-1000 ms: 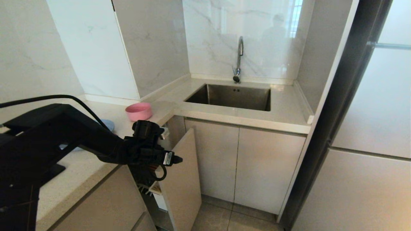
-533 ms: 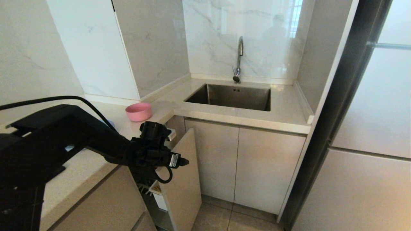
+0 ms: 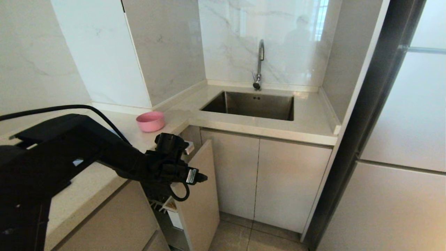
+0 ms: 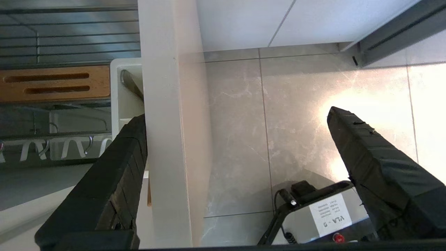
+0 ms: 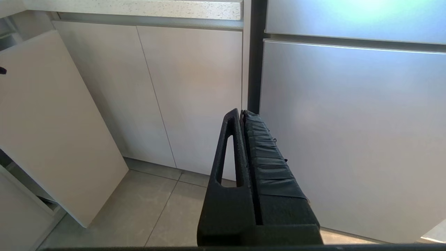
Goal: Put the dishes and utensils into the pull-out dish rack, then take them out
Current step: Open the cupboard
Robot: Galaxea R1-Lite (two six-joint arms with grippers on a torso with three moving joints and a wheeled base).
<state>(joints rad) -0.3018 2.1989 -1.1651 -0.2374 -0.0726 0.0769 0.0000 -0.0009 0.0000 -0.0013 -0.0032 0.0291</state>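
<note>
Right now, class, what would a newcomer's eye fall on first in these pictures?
First the black left pincer, wide open, straddling the top edge of the beige front panel of the pull-out dish rack below the counter. Next the pink bowl on the counter's corner, then the steel sink under its tap.

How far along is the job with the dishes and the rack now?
Early stage. Done: the rack is partly pulled out. In hand: the left tool is open astride the front panel's top edge, holding nothing. Left: the pink bowl sits on the counter; no dishes show in the visible part of the rack. The right tool is shut and idle.
</note>
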